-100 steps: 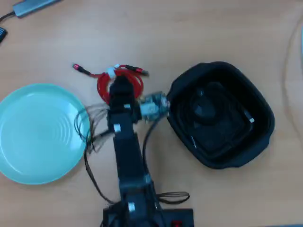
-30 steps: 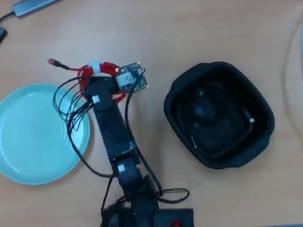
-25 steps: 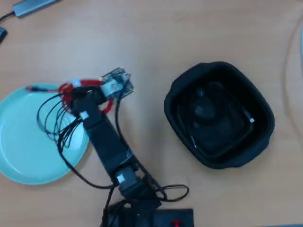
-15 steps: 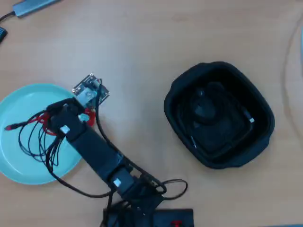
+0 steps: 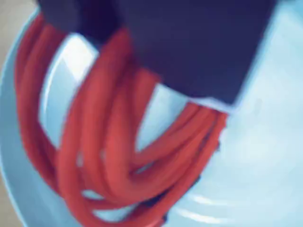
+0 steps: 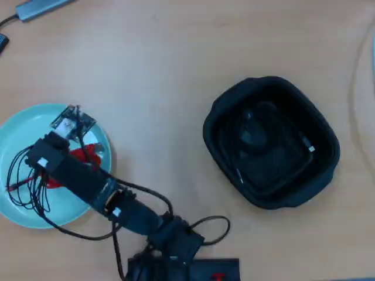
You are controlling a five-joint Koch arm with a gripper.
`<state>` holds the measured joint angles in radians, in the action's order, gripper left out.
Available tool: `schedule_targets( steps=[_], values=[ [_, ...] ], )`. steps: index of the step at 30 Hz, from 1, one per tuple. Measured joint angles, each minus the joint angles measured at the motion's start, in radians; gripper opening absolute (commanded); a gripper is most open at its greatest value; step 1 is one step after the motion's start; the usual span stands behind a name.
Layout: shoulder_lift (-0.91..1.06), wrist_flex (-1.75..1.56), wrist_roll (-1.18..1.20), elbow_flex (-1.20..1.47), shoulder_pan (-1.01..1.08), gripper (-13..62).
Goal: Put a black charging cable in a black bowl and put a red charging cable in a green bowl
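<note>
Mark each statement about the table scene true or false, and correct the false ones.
1. The red charging cable hangs over the green bowl. True.
2. The black bowl is empty. False: the black charging cable lies coiled in it.
3. In the overhead view, the green bowl is left of the black bowl. True.
4. The tool is above the black bowl. False: it is over the green bowl.

Surface: light wooden table [image 6: 176,64].
Under the pincer: green bowl [image 6: 14,129], resting flat on the wood.
Well right of the pincer: black bowl [image 6: 319,170].
Far beyond the pincer, top-left corner: 1 grey flat device [image 6: 38,7].
</note>
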<state>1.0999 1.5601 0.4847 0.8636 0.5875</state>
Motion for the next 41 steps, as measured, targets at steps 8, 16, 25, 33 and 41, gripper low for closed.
schedule_targets(
  steps=[8, 16, 25, 33, 41],
  values=[
    [-0.058, -0.003, 0.015, -0.187, -0.012, 47.1],
    [-0.117, 0.097, 0.028, -0.187, 0.051, 47.1],
    [-0.040, 0.275, 0.028, -0.187, 0.219, 47.1],
    [-0.031, 0.284, 0.026, -0.187, 0.431, 46.9],
    [-0.034, 0.284, 0.026, -0.187, 0.604, 47.0]
  ],
)
